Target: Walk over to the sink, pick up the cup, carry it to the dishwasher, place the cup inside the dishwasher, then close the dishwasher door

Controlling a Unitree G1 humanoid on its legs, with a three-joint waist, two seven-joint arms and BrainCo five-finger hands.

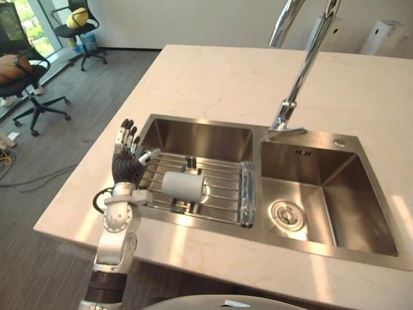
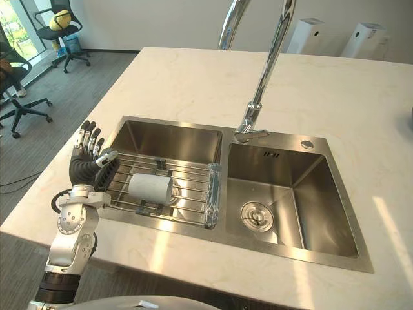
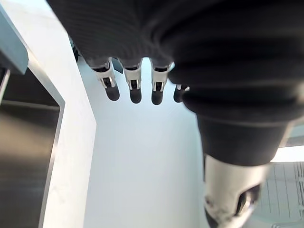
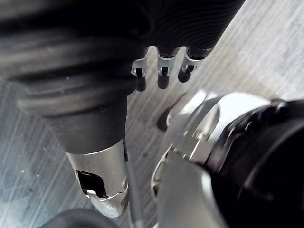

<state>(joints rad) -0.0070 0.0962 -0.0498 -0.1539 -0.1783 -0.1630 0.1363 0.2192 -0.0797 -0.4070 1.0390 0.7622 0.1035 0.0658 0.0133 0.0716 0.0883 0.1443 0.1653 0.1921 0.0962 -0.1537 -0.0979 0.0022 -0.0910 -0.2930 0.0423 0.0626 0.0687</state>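
Note:
A pale grey cup (image 1: 182, 186) lies on its side on a wire rack (image 1: 222, 169) set across the sink's left basin (image 1: 206, 139). My left hand (image 1: 126, 165) is raised over the counter at the basin's left rim, a short way left of the cup and not touching it. Its fingers (image 3: 135, 85) point straight up and its thumb reaches toward the rack; it is open and holds nothing. My right hand (image 4: 161, 71) hangs low over the grey floor with relaxed fingers and nothing in it.
The double steel sink is sunk into a pale stone counter (image 1: 213, 77). A tall chrome faucet (image 1: 293, 90) rises between the basins, and the right basin (image 1: 322, 194) has a round drain (image 1: 286, 214). Office chairs (image 1: 29, 84) stand on the floor at the left.

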